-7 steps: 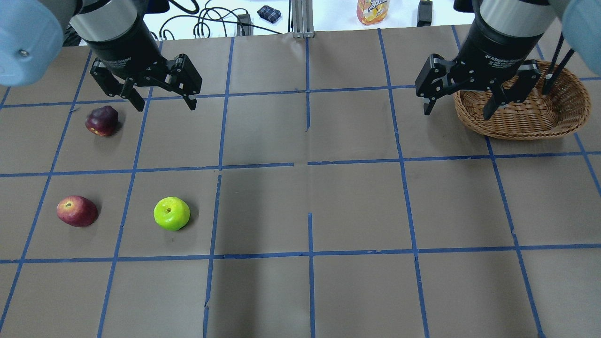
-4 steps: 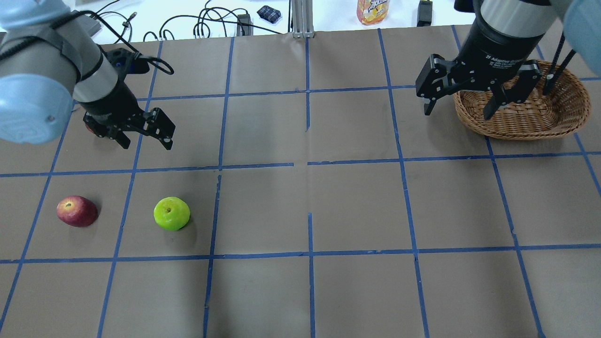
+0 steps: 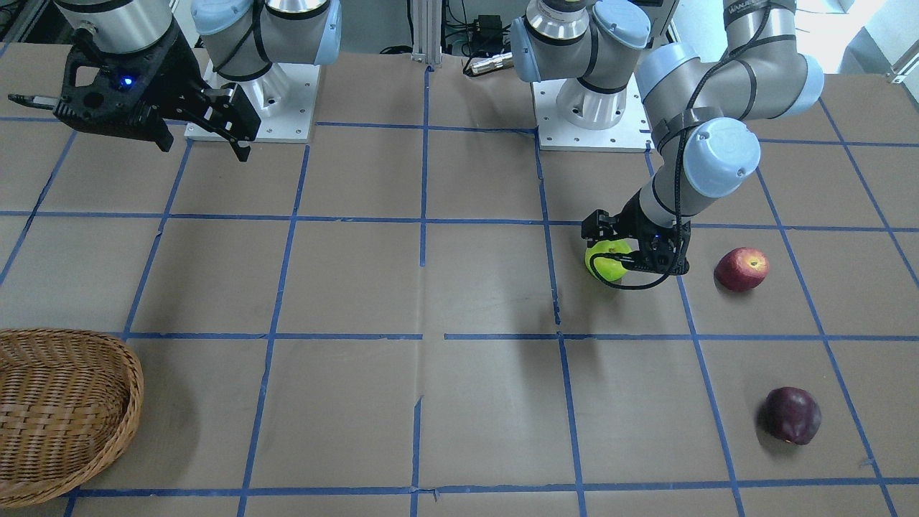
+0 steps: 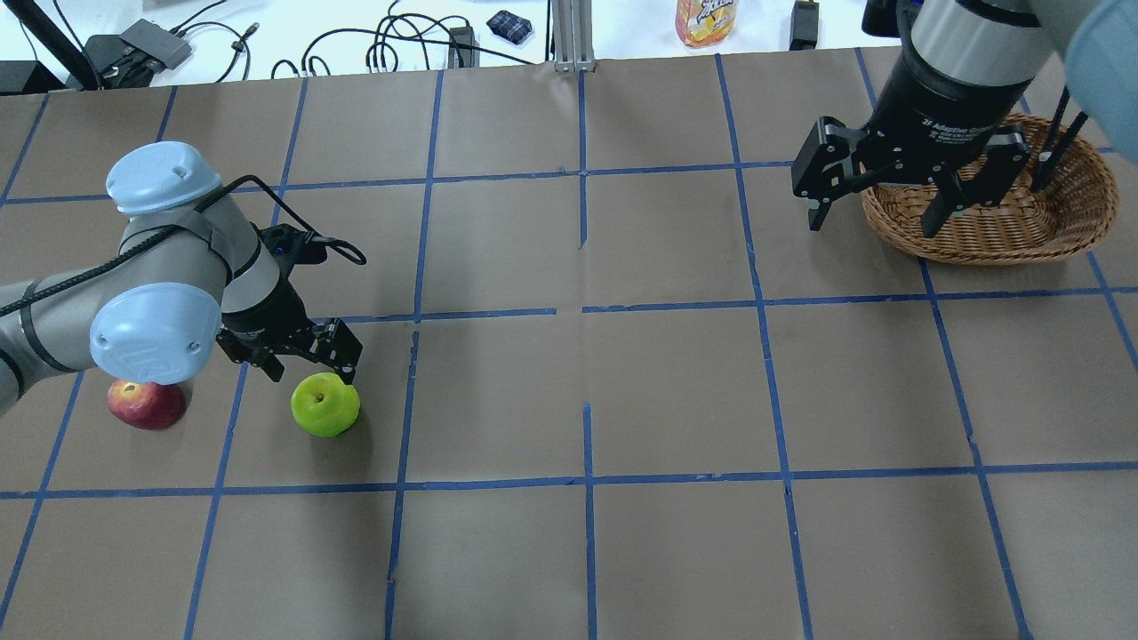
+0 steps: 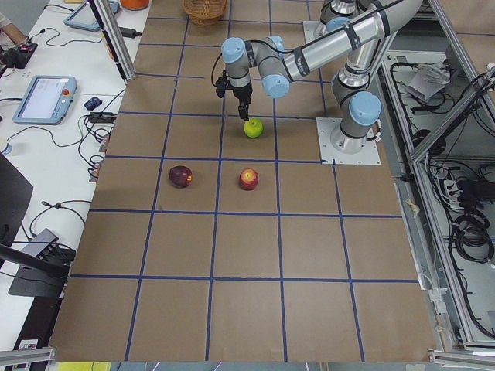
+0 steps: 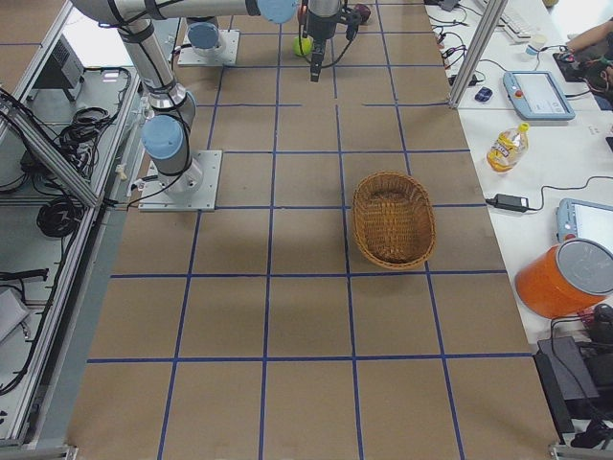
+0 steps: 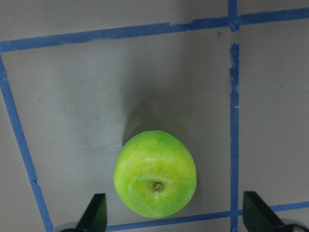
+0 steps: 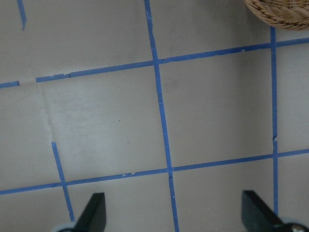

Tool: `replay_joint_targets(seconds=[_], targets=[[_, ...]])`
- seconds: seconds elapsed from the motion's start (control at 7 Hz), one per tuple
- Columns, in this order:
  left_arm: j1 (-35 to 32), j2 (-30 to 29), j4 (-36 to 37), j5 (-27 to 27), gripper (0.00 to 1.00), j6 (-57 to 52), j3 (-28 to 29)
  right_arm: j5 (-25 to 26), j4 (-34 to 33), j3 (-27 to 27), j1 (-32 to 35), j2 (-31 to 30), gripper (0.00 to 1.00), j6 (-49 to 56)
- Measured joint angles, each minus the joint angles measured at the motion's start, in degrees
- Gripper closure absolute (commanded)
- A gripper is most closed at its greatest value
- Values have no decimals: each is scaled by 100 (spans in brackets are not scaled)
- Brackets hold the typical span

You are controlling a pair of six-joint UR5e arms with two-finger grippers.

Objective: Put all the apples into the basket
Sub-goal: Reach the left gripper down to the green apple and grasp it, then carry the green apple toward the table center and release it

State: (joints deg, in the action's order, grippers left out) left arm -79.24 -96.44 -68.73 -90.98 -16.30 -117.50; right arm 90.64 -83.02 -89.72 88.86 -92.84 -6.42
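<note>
In the overhead view, we see the left claw (image 4: 311, 373) spread wide and low over the yellow-green apple (image 4: 325, 406). In the left wrist view its tips flank the fruit with a gap on each side. The red apple (image 4: 142, 407) rests on the surface (image 4: 676, 391) at the green one's 9 o'clock, partly under the arm's elbow. In the front-facing view, the maroon apple (image 3: 791, 415) lies at the red one's 5 o'clock, well apart. The basket (image 4: 987, 233) stands at the surface's 2 o'clock. The right claw (image 4: 873, 224) hangs spread over the basket's 9 o'clock rim, gripping nothing.
</note>
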Motion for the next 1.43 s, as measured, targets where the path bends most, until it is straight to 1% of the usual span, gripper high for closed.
replay_joint_targets(seconds=[0.43,0.71,0.86,1.0,1.14,1.29,1.43], targets=[[4,-369,198,-70,0,99,-91,35,-9,-84,0,-57,0,-10],[5,-647,208,-299,0,118,-96,-2,12,-89,0,-65,0,-5],[5,-749,212,-367,10,143,-97,-8,18,-89,0,-66,0,-5],[3,-797,223,-374,52,169,-97,-10,29,-89,0,-67,0,-2],[0,-811,239,-367,73,185,-91,-11,46,-89,0,-67,0,-1],[-14,-802,255,-307,72,237,-48,-10,54,-89,0,-66,0,0],[-75,-763,227,-54,73,611,125,-3,56,-89,0,-65,0,0]])
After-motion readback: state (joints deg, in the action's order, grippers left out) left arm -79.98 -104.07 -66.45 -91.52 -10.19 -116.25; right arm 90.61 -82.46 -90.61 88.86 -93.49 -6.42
